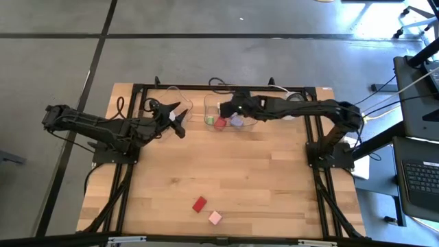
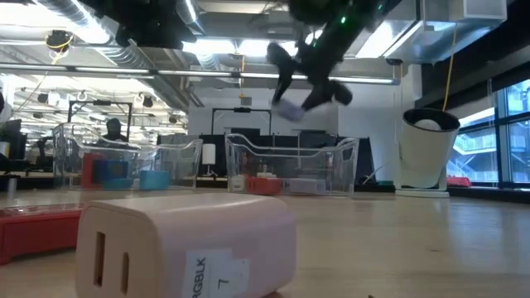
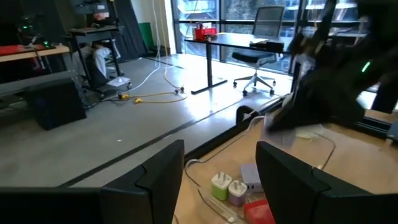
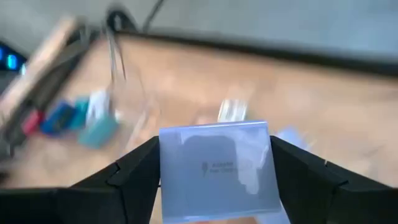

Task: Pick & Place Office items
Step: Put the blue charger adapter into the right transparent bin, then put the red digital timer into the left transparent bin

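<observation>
My right gripper [image 1: 228, 110] hovers over the middle clear tray [image 1: 207, 103], shut on a lavender-blue block [image 4: 214, 168]. In the low view the block [image 2: 289, 110] hangs high above that tray [image 2: 344, 157]. Green, red and lavender blocks [image 1: 219, 123] lie inside the tray. My left gripper [image 1: 180, 118] is open and in the air by the left clear tray [image 1: 159, 103], which holds red, blue and teal blocks [image 2: 124, 172]. A red block [image 1: 199, 204] and a pink block [image 1: 215, 217] lie flat on the table near its near edge. My right gripper pinches the lavender-blue block between its two fingers, one on each of two opposite side edges [image 4: 163, 169]. The fingers [image 2: 281, 70] slant downward onto it from above. The block is lifted clear, well above the middle tray.
A round white object with a dark top [image 2: 426, 149] stands at the table's far right. Black frame rails [image 1: 322, 178] run along the table's sides. Bare wood lies between the trays and the two near blocks. The pink block [image 2: 190, 240] fills the foreground of the low view.
</observation>
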You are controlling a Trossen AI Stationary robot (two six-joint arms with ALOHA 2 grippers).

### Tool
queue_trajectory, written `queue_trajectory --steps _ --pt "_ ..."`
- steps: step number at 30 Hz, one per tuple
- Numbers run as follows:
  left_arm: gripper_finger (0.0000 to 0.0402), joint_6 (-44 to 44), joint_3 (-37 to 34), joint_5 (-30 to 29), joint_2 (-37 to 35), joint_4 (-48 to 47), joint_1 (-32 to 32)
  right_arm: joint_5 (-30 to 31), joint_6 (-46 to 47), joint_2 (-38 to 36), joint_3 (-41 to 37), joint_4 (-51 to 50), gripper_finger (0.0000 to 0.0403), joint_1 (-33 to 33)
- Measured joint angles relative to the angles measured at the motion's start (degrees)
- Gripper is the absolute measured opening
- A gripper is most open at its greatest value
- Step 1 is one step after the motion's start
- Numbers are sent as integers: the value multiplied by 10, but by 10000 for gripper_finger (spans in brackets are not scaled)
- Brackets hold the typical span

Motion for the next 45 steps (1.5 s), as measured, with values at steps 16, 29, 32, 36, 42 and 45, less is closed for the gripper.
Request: queue_trajectory --steps 16,29,32,36,42,45 --pt "196 1 0 -2 0 -2 26 -67 -13 133 0 1 266 -32" --pt "196 -1 0 -2 0 -2 49 -37 -41 133 0 1 277 -39" --pt "196 -6 0 -2 0 -2 49 -37 -41 133 0 0 279 -41" --pt "196 -30 0 -2 0 -2 49 -37 -55 133 0 -3 294 -41" --pt "196 -30 0 -1 0 -2 49 -37 -60 133 0 -3 337 -41" --pt "196 -31 0 0 0 -2 49 -38 -60 133 0 -3 355 -41"
